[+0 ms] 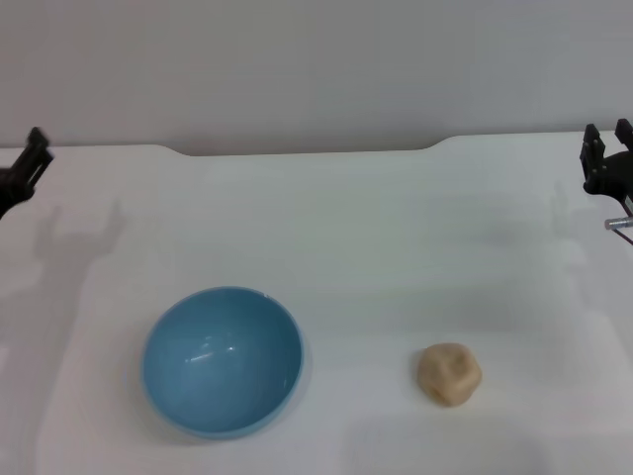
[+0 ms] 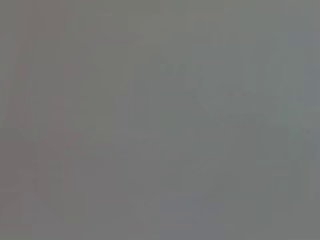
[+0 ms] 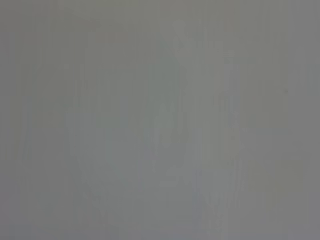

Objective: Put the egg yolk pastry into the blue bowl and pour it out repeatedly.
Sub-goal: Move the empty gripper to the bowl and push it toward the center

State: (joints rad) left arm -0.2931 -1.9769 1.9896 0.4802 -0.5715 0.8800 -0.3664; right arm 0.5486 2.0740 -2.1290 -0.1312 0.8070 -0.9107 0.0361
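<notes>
Blue bowl (image 1: pixel 222 361) upright, pastry (image 1: pixel 449 374) nearer right gripper (image 1: pixel 607 158), open; left gripper (image 1: pixel 30 158) moving, fingers unclear — nothing grasped.

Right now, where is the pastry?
In the head view the pastry lies on the table, near its front edge on the robot's right, apart from the empty bowl to its left.

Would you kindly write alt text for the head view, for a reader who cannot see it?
An empty blue bowl sits upright on a white table, with the egg yolk pastry lying apart to its right. The left gripper and right gripper hang at the far table edges, holding nothing.
</notes>
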